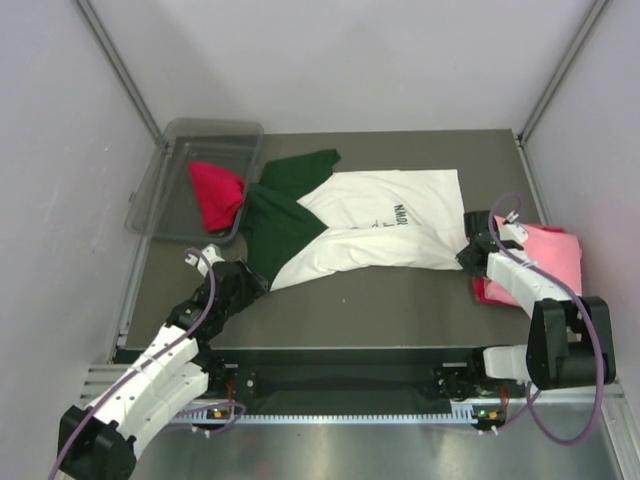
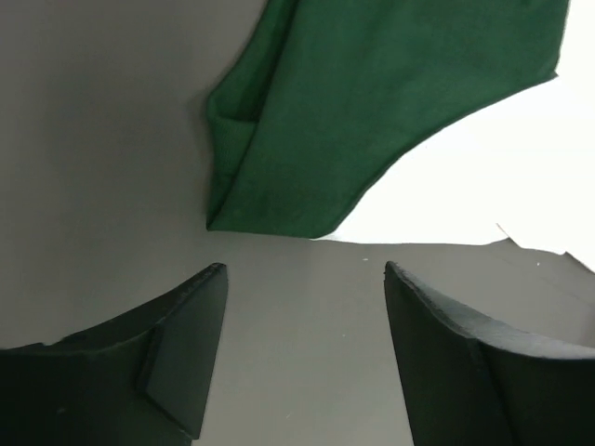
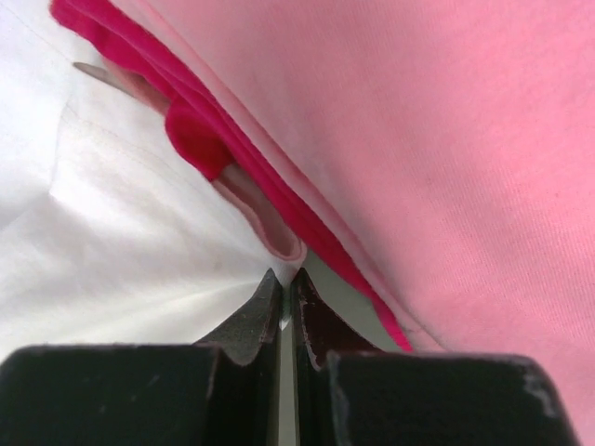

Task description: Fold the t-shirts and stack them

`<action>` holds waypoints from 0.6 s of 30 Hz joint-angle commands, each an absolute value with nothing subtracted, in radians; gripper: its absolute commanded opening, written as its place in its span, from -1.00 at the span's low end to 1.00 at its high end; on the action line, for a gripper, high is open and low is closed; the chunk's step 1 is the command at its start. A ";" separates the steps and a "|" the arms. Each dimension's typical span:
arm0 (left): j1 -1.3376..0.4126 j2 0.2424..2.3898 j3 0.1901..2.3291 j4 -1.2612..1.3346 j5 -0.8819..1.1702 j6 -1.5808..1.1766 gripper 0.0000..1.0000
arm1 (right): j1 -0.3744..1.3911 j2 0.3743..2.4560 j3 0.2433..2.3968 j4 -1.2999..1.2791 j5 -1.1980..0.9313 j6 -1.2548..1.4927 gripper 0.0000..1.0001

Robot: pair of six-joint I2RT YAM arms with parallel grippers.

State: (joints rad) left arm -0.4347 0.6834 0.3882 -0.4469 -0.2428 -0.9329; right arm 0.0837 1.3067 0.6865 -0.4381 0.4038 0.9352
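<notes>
Closest in, the left claw (image 2: 305, 269) stands wide open with nothing between its fingers, only bare worktop (image 2: 102, 139) beneath it. Just beyond its tips lies the folded-over end of a green sleeve (image 2: 372, 102); the claw is near this cloth but not touching it. From above, the left claw (image 1: 238, 278) sits at the near-left corner of the white shirt (image 1: 390, 235). This shirt lies flat near the middle of the worktop (image 1: 400, 310), black print facing up. Its long axis runs left to right, slightly skewed, with the green shoulders and sleeves pointing left toward the bin (image 1: 150, 205) and the hem pointing right. One green sleeve (image 1: 275, 225) reaches toward the near left, while the other spreads toward the far edge. The right claw (image 1: 468, 255) is at the hem end. In its wrist view the right claw (image 3: 284, 279) is closed tight, creases in the white cloth (image 3: 121, 232) running in to its tips, so it seems to pinch the hem. Right beside those tips is the edge of the pink shirt (image 3: 465, 139), folded and lying on a red shirt (image 3: 200, 139) whose edge peeks out below. That stack (image 1: 555, 255) rests at the right side of the worktop. Another red shirt (image 1: 215, 195) lies bunched in the bin at the far left.
</notes>
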 commanded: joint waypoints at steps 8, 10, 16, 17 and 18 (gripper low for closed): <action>-0.440 0.742 0.272 -0.264 -0.299 -1.055 0.29 | 0.092 1.281 0.638 -0.425 0.402 0.897 -1.00; -0.440 0.762 0.265 -0.244 -0.314 -1.089 0.29 | 0.092 1.272 0.637 -0.423 0.403 0.897 -1.00; -0.440 0.851 0.224 -0.123 -0.363 -1.189 0.15 | 0.090 1.244 0.641 -0.431 0.405 0.897 -1.00; -0.440 0.862 0.219 -0.114 -0.374 -1.199 0.08 | 0.089 1.243 0.641 -0.431 0.402 0.896 -1.00; -0.440 0.874 0.216 -0.089 -0.385 -1.221 0.01 | 0.090 1.241 0.641 -0.433 0.402 0.896 -1.00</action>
State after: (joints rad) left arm -0.4366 0.8421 0.2451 -0.1909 -0.3328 -1.1465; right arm 0.0837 1.2701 0.6411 -0.4347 0.3908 0.9161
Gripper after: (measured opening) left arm 0.525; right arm 0.017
